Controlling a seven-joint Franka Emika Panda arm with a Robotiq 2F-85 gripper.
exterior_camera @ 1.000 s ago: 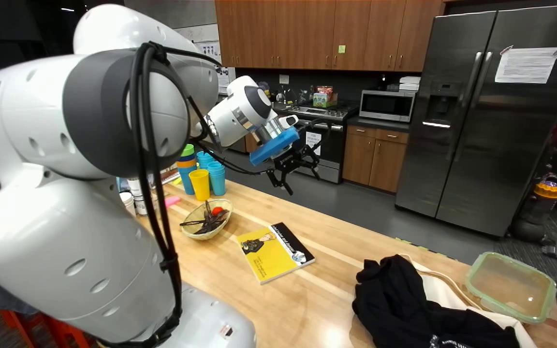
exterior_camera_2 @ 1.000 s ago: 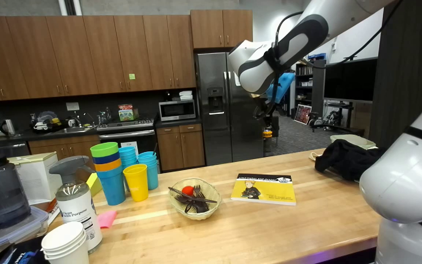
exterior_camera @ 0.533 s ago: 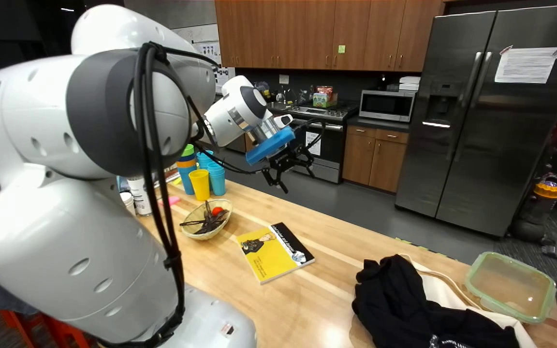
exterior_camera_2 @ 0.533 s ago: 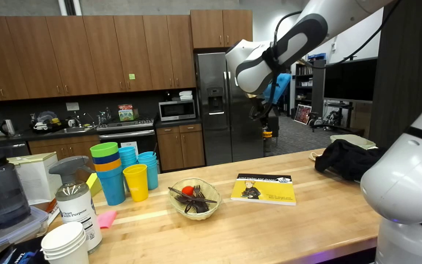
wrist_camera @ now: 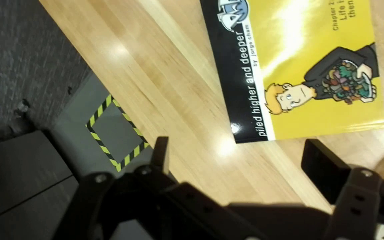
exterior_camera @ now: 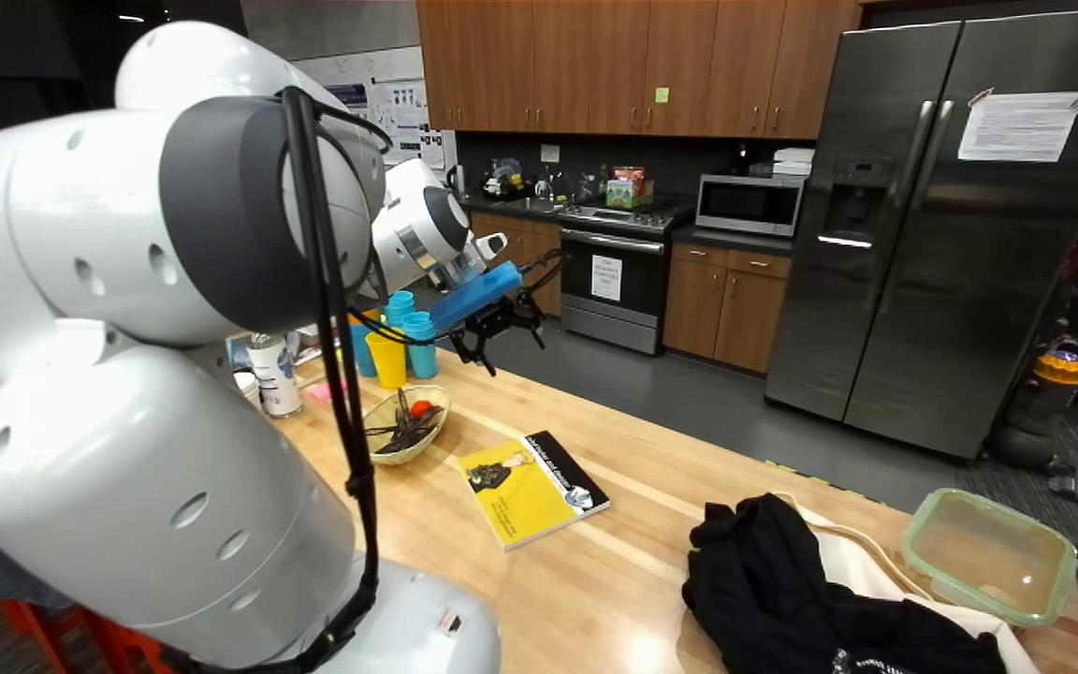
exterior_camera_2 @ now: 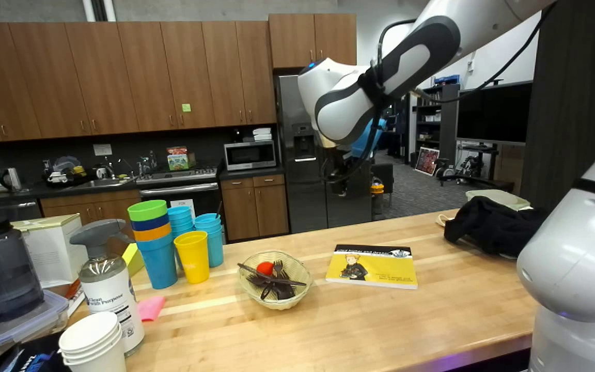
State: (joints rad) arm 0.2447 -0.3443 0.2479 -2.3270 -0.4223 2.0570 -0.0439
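Yellow book (exterior_camera_2: 372, 272) on wooden table (exterior_camera_2: 339, 330), basket (exterior_camera_2: 278, 305) of dark cutlery (exterior_camera_2: 282, 290), stacked cups (exterior_camera_2: 155, 253)

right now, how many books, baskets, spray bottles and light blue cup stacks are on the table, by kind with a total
Book: 1
Basket: 1
Spray bottle: 1
Light blue cup stacks: 2
Total: 5
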